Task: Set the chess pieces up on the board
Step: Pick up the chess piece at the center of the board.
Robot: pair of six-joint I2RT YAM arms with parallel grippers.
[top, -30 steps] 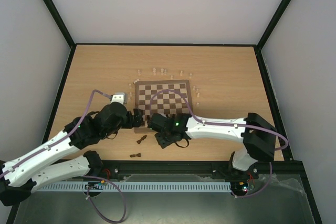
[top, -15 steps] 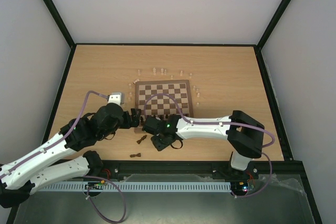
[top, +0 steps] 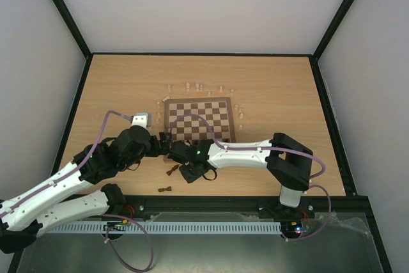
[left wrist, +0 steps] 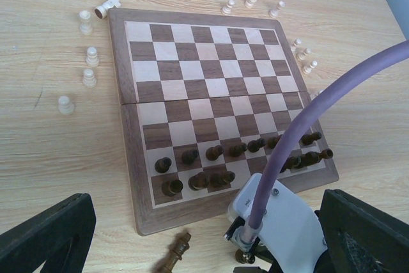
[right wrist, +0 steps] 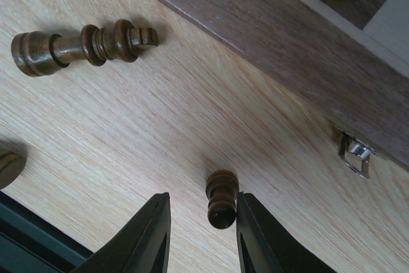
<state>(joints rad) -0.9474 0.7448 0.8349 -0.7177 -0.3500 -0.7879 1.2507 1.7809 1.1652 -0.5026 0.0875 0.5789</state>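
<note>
Two arms converge low at centre. The left arm (top: 64,183) slants in from the left corner, its left gripper (top: 163,143) spread wide, fingers (left wrist: 48,238) at opposite edges of its wrist view. The right arm (top: 246,153) folds sharply at the elbow and stretches leftward, its right gripper (right wrist: 201,222) pointing downward, jaws narrowly parted.

I've got 2 arms on screen: the left arm (top: 57,185) and right arm (top: 243,153) are white shells with chunky black joints. A purple cable (left wrist: 305,118) loops off each. A green light (top: 198,153) glows on the right forearm. The right gripper (right wrist: 203,199) has 2 matte black fingers (right wrist: 152,238).
</note>
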